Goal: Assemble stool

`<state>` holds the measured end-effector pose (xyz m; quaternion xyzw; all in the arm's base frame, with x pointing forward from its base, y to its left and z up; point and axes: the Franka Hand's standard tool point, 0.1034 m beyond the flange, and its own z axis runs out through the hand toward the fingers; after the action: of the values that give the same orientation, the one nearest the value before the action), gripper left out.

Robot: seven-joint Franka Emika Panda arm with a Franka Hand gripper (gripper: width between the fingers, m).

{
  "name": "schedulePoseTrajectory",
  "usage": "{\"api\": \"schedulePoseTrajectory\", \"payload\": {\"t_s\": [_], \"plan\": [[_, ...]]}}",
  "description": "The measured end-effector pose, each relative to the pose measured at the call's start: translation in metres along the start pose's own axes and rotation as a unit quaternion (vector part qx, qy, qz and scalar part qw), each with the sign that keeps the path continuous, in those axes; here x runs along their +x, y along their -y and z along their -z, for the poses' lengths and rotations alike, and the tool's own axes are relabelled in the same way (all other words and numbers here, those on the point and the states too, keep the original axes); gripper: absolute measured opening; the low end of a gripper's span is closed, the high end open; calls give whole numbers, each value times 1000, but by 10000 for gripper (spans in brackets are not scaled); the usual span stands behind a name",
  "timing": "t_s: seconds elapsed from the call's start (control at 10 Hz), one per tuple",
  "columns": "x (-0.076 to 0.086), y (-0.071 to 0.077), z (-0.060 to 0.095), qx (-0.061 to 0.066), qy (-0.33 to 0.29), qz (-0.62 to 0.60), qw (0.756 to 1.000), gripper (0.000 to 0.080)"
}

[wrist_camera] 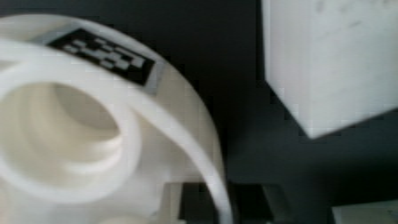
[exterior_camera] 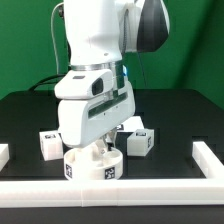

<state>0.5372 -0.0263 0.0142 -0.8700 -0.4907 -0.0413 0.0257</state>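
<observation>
The round white seat lies at the front middle of the black table, with tags on its side wall. My gripper reaches down onto it from above. In the wrist view the seat shows its hollow side and a tag, and its thin rim wall runs between my two dark fingers; the gripper is shut on that rim. One white leg lies at the exterior view's left of the seat. Two more legs lie at its right, and one leg fills a corner of the wrist view.
White border rails run along the table's front and stand at the exterior view's right and left. Cables hang behind the arm at the back.
</observation>
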Motion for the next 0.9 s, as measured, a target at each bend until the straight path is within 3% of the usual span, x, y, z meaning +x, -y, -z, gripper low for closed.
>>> {"api": "schedulePoseTrajectory", "payload": {"t_s": [0.3,0.4,0.9], "plan": [[25,1,-3,3,-1,57,998,31],[36,3,-3,10,0,94,995,31],[38,3,-4,11,0,94,995,31]]}}
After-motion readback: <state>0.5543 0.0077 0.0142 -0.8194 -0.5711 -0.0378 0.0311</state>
